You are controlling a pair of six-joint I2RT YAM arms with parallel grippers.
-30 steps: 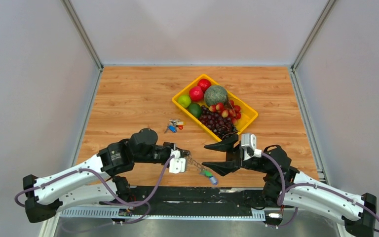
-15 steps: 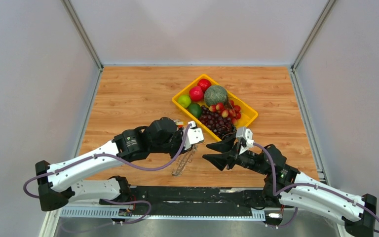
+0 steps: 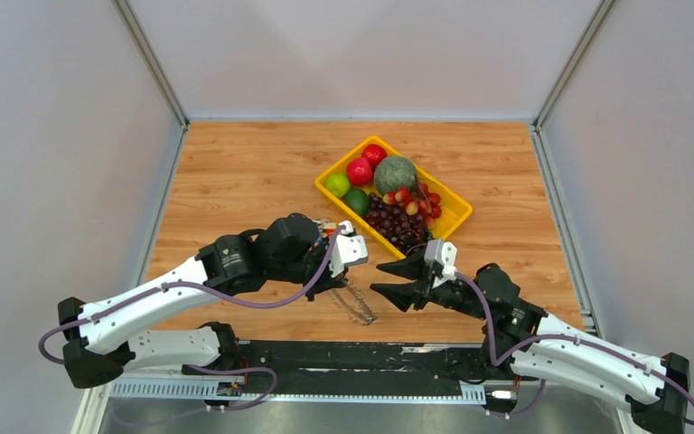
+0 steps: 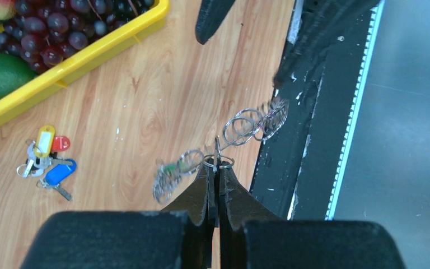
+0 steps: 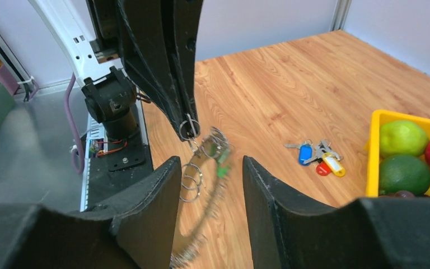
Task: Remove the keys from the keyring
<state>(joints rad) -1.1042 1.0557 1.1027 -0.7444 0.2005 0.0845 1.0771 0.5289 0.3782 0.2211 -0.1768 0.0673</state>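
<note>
Grey walls (image 3: 370,54) are enclosing a wooden bench (image 3: 235,172) — the left end effector (image 4: 215,163) is pinching the keyring (image 4: 241,128), the right end effector (image 3: 377,278) is gaping half open, empty.

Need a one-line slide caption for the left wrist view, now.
Left gripper, jaws shut, pinches the dangling keyring over the table, near a loose key bunch.

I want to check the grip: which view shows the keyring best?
Left wrist: the left gripper pinches one loop of the keyring, rings trailing both ways. Right wrist shows it dangling, partly blurred; the top view only a thin silver strand.
</note>
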